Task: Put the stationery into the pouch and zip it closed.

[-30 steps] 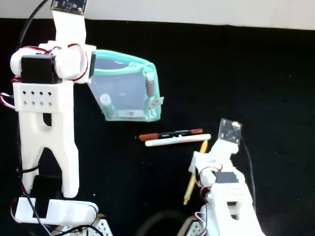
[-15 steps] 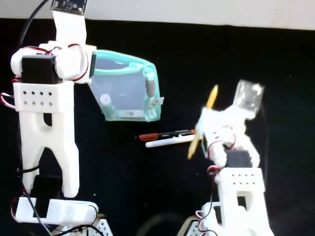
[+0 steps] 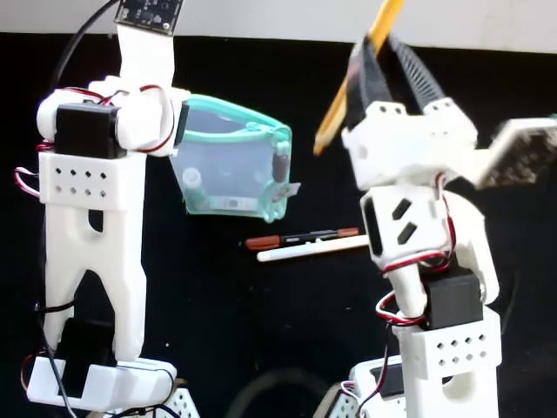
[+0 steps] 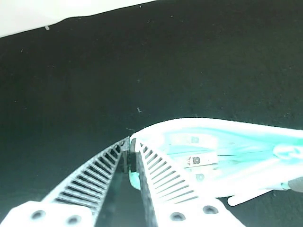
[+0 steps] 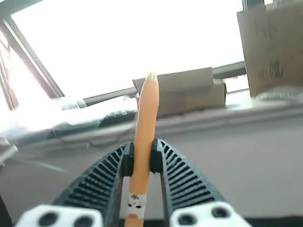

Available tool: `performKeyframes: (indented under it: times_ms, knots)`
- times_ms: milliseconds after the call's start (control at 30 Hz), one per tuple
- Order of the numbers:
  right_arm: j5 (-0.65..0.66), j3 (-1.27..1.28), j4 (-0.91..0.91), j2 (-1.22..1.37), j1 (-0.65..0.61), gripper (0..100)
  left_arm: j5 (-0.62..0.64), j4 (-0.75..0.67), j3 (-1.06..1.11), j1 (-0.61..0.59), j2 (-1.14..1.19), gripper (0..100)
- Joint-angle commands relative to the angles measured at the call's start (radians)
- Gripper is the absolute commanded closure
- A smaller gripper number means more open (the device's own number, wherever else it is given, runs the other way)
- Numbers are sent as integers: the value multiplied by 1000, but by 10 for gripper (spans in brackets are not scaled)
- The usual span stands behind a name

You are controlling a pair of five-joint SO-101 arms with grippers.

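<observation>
A clear pouch (image 3: 233,170) with a teal rim hangs above the black table, held up at its edge by my left gripper (image 4: 129,153), which is shut on the pouch (image 4: 213,151). A few items lie inside it. My right gripper (image 5: 141,158) is raised high and shut on an orange pencil (image 5: 142,137); in the high view the pencil (image 3: 357,74) slants upward, to the right of the pouch. A red-and-black marker (image 3: 300,237) and a white pen (image 3: 312,250) lie side by side on the table below the pouch.
The black table (image 3: 261,348) ends at a white wall strip (image 3: 287,16) at the back. The left arm's tall white body (image 3: 91,226) stands at the left and the right arm's body (image 3: 431,279) at the right, with the two pens between them.
The right arm lifted the orange pencil off the table and swung it up high and back, level with the pouch. The left arm shifted the pouch slightly to the right.
</observation>
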Motion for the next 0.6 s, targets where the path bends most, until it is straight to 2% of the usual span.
performKeyframes:
  times_ms: [0,300,567]
  knots:
    - [14,-25,-151,-1,-15,993,3,21,87,44,25,994]
    - [15,79,-361,108,-111,993,3,14,88,47,27,994]
    - [17,76,-417,262,-245,993,3,14,88,47,27,994]
